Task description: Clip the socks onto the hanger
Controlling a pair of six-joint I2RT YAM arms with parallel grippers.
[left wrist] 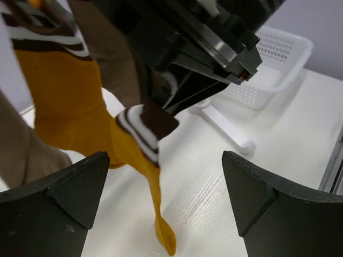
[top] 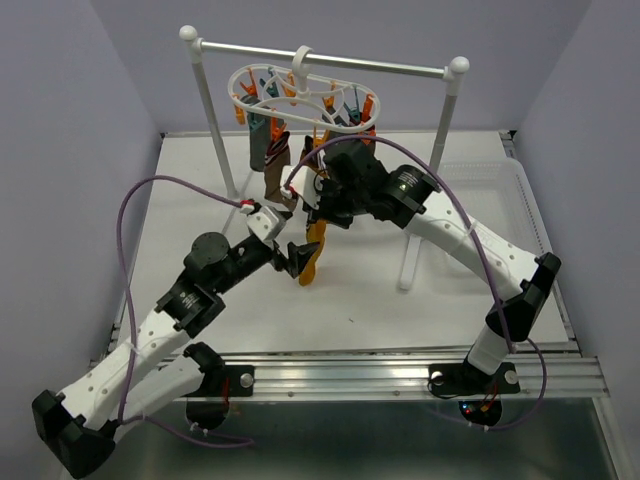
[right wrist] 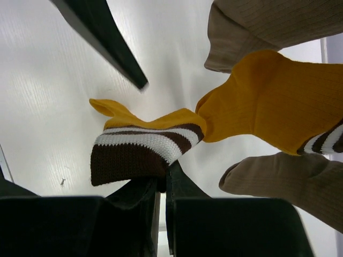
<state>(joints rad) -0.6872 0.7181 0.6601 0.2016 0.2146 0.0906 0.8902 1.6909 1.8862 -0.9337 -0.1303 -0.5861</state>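
socks (right wrist: 268,96): ribbed knit cloth, matt | hanger (top: 300,92): smooth white plastic | table (top: 190,200): matt, faintly grained

Overhead camera looks down from behind; both wrist cameras, close, apparently share one striped mustard sock (right wrist: 142,147).

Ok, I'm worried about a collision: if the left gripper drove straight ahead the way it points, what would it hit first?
Probably the striped cuff of the mustard sock that the right gripper pinches, though depth is unclear.

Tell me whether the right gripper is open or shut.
Shut: the right gripper pinches the brown cuff of the striped mustard sock, almost no gap between its jaws.
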